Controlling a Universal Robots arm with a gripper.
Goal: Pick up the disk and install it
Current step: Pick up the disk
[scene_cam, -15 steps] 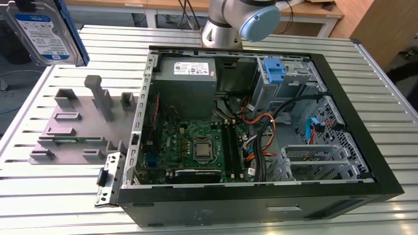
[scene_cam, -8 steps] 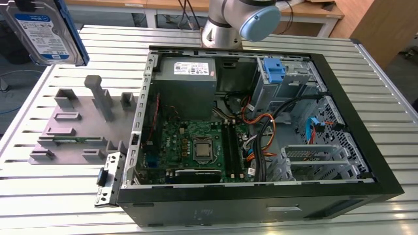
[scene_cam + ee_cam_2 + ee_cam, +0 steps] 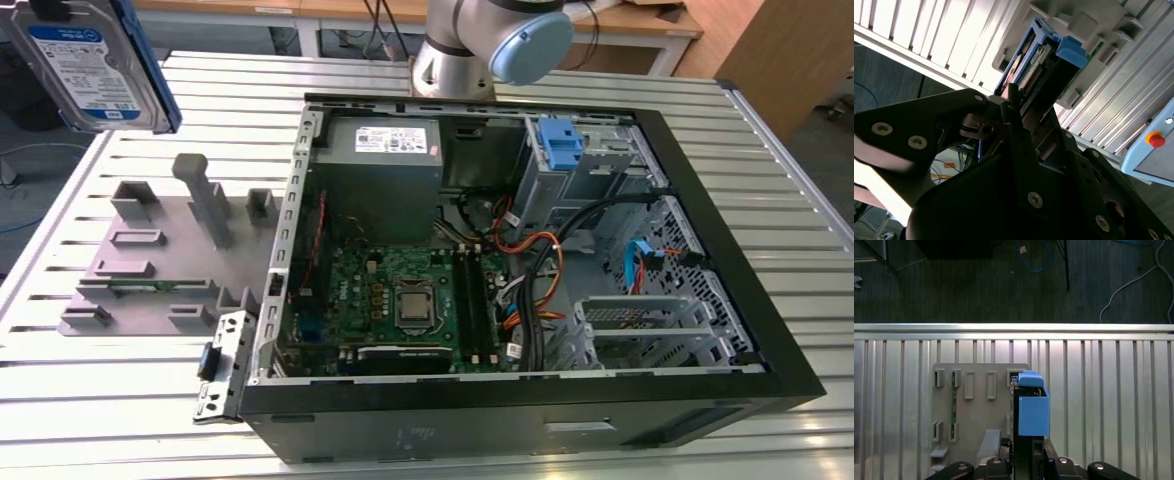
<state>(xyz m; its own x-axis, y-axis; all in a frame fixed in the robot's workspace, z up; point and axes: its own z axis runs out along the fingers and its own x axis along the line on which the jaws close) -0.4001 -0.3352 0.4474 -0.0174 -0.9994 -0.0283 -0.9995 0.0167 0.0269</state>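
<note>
The disk point(image 3: 87, 65), silver-grey with a white-and-blue label and blue rails, hangs in the air at the exterior view's upper left, above the table's far corner. In the first wrist view the disk point(image 3: 1031, 412) stands on edge, blue carrier outward, with my gripper point(image 3: 1026, 452) shut on its near end. It is above the grey holder plate point(image 3: 979, 415). The second wrist view has the disk point(image 3: 1041, 65) clamped between my black fingers point(image 3: 1014, 107).
An open computer case point(image 3: 747, 330) lies on the slatted metal table point(image 3: 120, 420), with a motherboard, cables, a grey power-supply box point(image 3: 380, 140), a blue clip point(image 3: 561, 145) and a metal drive cage point(image 3: 641, 320). The grey holder plate point(image 3: 147, 250) lies left of the case.
</note>
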